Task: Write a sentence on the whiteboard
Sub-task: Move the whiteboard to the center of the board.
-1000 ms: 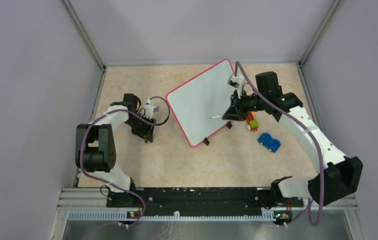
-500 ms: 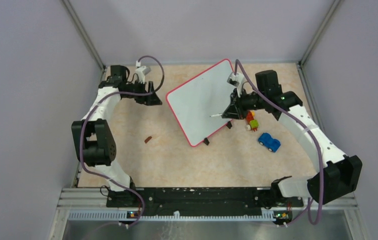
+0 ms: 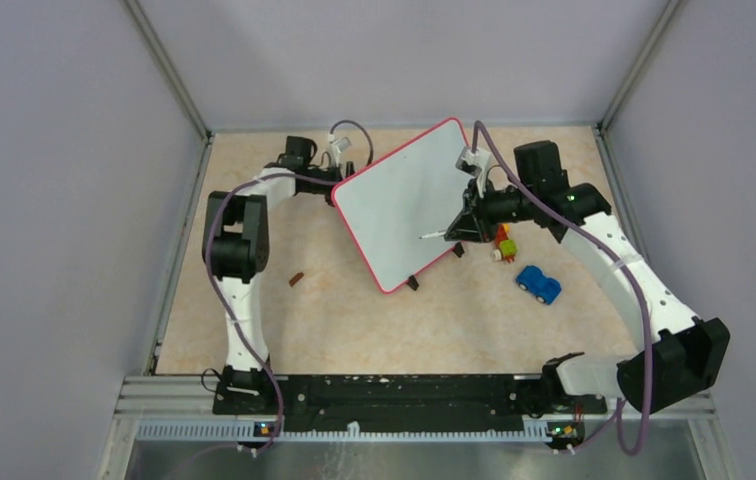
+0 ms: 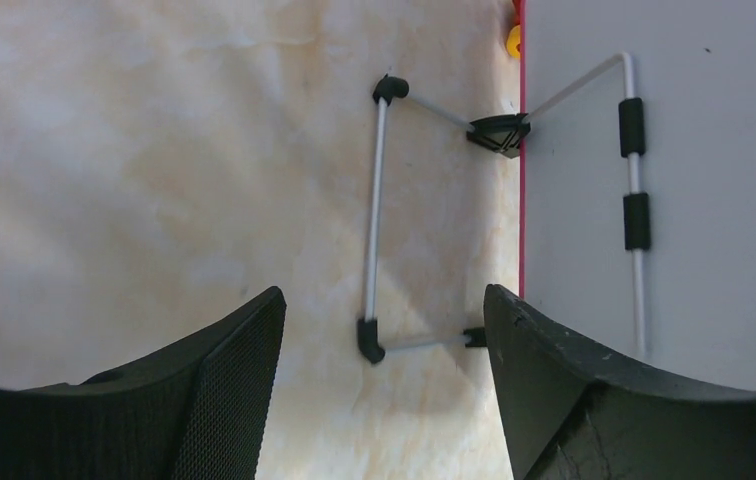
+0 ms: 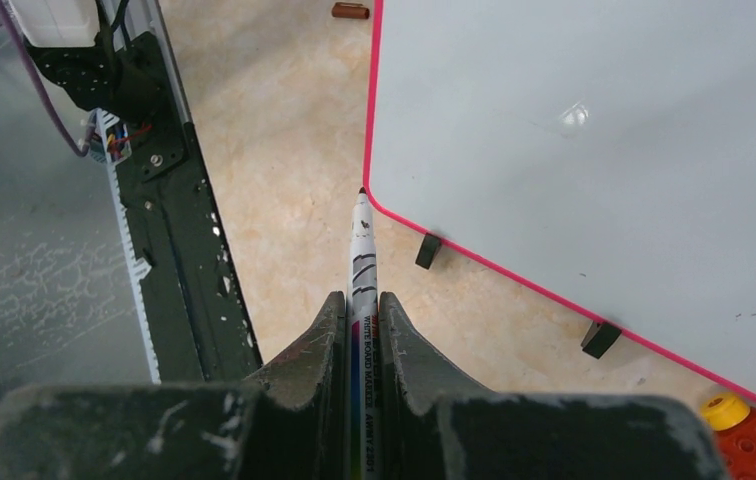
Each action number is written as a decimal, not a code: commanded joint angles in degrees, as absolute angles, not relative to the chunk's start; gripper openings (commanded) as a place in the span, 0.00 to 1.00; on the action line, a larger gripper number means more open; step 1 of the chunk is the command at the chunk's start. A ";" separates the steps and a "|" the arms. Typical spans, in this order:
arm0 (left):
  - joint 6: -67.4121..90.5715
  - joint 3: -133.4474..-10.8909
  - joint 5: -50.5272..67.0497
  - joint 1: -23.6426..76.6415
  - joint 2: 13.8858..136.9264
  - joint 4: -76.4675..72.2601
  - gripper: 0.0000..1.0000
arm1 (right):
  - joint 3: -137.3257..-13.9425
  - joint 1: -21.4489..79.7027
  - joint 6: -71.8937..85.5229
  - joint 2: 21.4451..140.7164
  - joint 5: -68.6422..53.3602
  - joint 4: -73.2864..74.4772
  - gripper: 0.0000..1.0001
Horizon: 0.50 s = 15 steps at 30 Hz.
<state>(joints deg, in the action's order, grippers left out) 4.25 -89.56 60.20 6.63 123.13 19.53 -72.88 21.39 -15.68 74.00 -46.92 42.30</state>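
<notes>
Toward the back of the surface (image 3: 354, 320), the whiteboard (image 3: 399, 205) sits turned at an angle, one rounded corner pointing at the rear wall and its red-pink rim running all round. Small black feet (image 5: 427, 250) show along its near edge, and its face reads plain white in the top and right wrist views, with a faint glare spot.

At the board's left corner, the left gripper (image 4: 384, 295) hangs with its jaws spread wide and nothing between them. Below the gap, its wrist camera shows a thin wire stand (image 4: 374, 220) with black end caps lying on the surface, hinged to the board's red edge; the right-hand finger (image 4: 574, 390) overlaps the board's grey panel in that view, though contact cannot be told.

From the right side, the right gripper (image 5: 362, 300) is clamped on a white whiteboard marker (image 5: 364, 250), dark tip pointing away from the wrist. Seen from above, the marker lies over the right part of the board's face; in the wrist view its tip sits just off the board's rounded near corner. Whether the tip touches the board cannot be told.

Just right of the board lie red, yellow and green toy bricks (image 3: 502, 243), with a blue toy car (image 3: 538, 284) nearer the arm bases. A small brown cap (image 3: 297, 279) lies on the surface, left of the board
</notes>
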 commanded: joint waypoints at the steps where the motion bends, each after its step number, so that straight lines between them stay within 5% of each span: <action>1: 6.74 -95.08 62.48 10.17 127.46 14.13 0.78 | -74.82 21.88 -18.45 71.05 -49.17 44.01 0.00; 15: 1.97 -99.06 65.39 18.37 135.37 17.88 0.74 | -74.95 21.90 -19.82 70.31 -47.97 46.20 0.00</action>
<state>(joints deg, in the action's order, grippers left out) 4.99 -97.76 63.22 16.40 134.61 16.78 -72.88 21.39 -18.46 72.29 -47.62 46.30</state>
